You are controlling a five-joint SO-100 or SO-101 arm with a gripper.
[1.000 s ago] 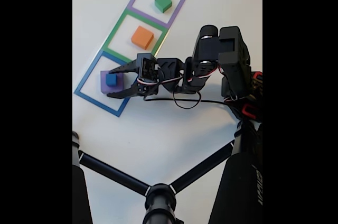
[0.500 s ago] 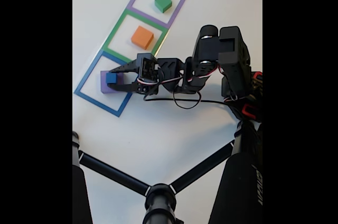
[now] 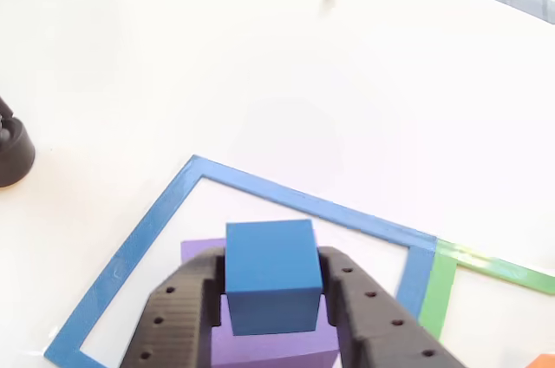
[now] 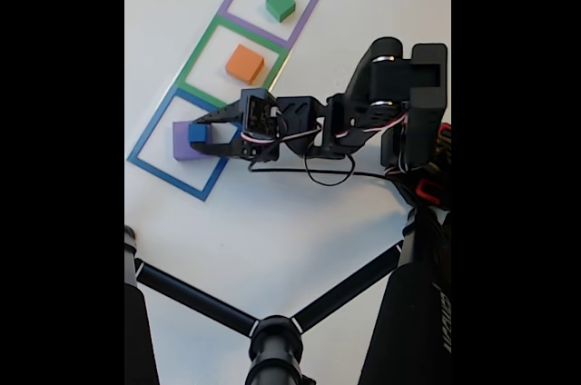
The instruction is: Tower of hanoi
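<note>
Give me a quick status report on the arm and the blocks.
Gripper shut on blue cube. Cube above purple block, in blue square. Orange block, green block sit clear.

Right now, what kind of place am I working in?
Probably a hobby or lab tabletop test bench: a plain white table, taped coloured squares holding blocks, and black tripod legs in the fixed view.

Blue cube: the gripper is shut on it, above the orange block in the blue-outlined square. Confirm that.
Not quite. The block under the blue cube is purple, not orange, as the other view shows. The gripper is shut on the cube, inside the blue-outlined square.
</note>
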